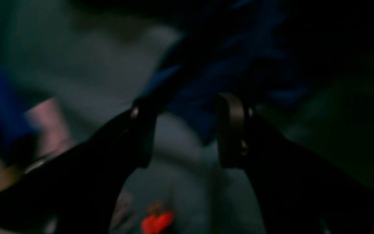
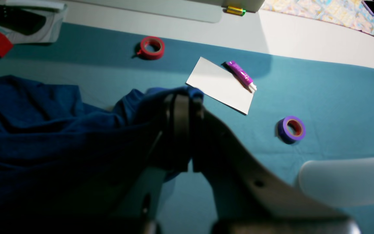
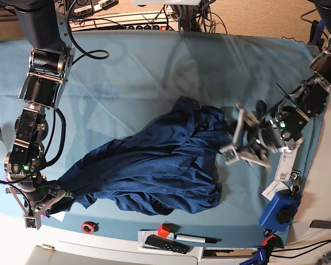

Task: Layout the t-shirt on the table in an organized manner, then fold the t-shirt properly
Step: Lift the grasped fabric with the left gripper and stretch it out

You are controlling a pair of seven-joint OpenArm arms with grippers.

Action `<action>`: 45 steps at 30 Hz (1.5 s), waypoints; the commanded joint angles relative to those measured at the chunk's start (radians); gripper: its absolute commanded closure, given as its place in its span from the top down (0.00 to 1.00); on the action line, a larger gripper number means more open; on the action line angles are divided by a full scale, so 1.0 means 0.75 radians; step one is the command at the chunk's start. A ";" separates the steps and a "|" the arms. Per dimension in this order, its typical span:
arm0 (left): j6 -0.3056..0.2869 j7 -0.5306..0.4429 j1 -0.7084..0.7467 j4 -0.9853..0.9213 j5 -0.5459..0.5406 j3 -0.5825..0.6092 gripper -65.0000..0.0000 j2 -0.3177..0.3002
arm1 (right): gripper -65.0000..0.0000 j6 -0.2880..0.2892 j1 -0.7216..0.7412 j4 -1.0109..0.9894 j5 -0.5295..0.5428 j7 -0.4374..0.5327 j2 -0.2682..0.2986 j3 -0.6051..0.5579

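Now the left claw point(image 3: 235, 141) stood spread just beside the shirt point(image 3: 154, 168); the right claw point(image 3: 44, 207) pinched its corner above the desk point(image 3: 143, 72).

Right claw point(image 2: 187, 107) pinches t-shirt point(image 2: 44, 130) — lifted.

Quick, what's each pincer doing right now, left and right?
Left pincer: open, holding nothing, right beside the shirt.
Right pincer: closed on the shirt's edge.
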 commanded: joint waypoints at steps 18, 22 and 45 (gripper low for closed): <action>0.191 -0.101 0.220 0.016 0.256 -0.013 0.54 0.370 | 0.00 -0.002 0.047 0.024 0.004 0.050 0.019 0.004; 0.201 -0.144 0.272 -0.007 0.330 -0.013 0.54 0.373 | 0.00 -0.002 0.048 0.024 0.004 0.052 0.019 0.004; 0.236 -0.093 0.282 0.133 0.587 -0.013 0.00 0.314 | 0.00 -0.002 0.048 0.024 0.004 0.064 0.019 0.004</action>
